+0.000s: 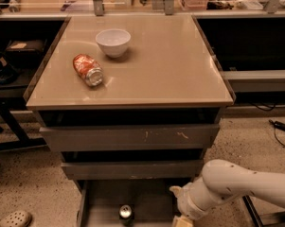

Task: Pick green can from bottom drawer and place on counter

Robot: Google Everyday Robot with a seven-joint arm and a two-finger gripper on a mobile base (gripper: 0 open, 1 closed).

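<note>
Reaching step. Green can [126, 213] seemingly upright in open bottom drawer [100, 198], 6 o'clock from counter [170, 65]. Gripper [182, 219] near can's 3 o'clock; spread open. Approach toward 9 o'clock, level, straddling squarely to avoid tipping.

Smooth white tubular arm [236, 183] with cream tool [182, 220] (low by the bottom drawer [104, 200]).

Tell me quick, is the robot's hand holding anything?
Gripper: low beside the bottom drawer, right of the green can and apart from it; it is open, holding nothing.
</note>
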